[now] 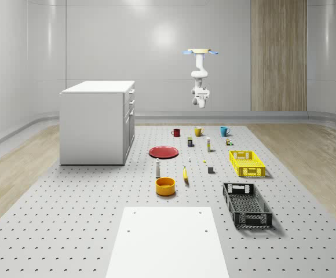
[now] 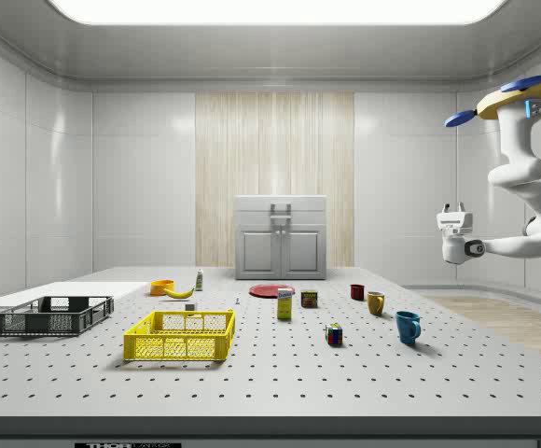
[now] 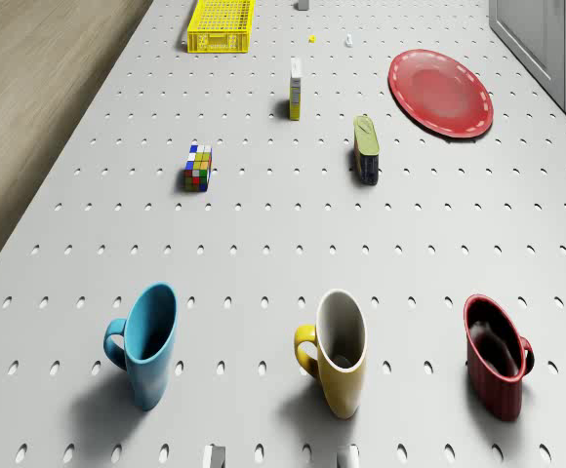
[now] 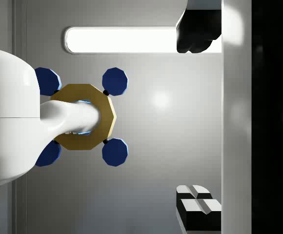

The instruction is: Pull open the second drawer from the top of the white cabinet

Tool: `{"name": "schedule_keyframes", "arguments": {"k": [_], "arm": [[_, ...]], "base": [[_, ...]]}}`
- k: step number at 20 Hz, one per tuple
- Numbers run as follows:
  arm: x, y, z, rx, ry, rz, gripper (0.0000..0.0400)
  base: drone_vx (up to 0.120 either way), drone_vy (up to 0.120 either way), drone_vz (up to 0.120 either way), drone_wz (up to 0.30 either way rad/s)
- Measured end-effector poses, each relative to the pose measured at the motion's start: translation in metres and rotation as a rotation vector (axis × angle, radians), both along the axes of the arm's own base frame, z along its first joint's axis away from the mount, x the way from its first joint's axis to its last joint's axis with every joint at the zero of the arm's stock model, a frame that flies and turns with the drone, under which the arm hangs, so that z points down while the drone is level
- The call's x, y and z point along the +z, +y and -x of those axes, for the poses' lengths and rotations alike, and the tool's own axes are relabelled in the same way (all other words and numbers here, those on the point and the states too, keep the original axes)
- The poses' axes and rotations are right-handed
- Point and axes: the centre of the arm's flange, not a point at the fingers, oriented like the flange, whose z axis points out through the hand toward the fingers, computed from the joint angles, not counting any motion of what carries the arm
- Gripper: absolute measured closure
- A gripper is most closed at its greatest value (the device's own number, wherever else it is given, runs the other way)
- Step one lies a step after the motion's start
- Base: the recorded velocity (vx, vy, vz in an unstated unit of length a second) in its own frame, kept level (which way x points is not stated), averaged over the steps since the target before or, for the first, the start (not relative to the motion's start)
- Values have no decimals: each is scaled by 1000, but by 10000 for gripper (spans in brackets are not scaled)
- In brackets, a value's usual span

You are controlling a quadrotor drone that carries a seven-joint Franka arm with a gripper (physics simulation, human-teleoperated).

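The white, box-shaped cabinet (image 1: 97,123) is standing on the perforated grey table (image 1: 69,231) at the whole-scene view's left, its second drawer (image 1: 131,106) sitting closed. The gold-bodied, blue-rotored drone (image 1: 200,52) is hovering high near the far wall, behind a row of three mugs: blue ceramic (image 3: 147,342), yellow (image 3: 337,351) and dark red (image 3: 498,356). Its white two-finger gripper (image 2: 452,210) is hanging well apart from the cabinet, fingers (image 4: 196,204) spread wide. Risks, as I judge them: descending carelessly could be toppling mugs, and a misaligned approach could be catching the wrong drawer.

Tiny objects past the red plate (image 3: 440,92), too small to tell
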Motion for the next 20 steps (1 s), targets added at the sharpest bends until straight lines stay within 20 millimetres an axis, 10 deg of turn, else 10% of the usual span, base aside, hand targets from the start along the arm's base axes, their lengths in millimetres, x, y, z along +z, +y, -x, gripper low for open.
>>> {"name": "schedule_keyframes", "arguments": {"k": [10, 20], "arm": [[66, 0, 2, 0, -8, 0, 94], [90, 0, 0, 0, -16, 0, 99]], "base": [[0, 0, 0, 0], [0, 0, 0, 0]]}}
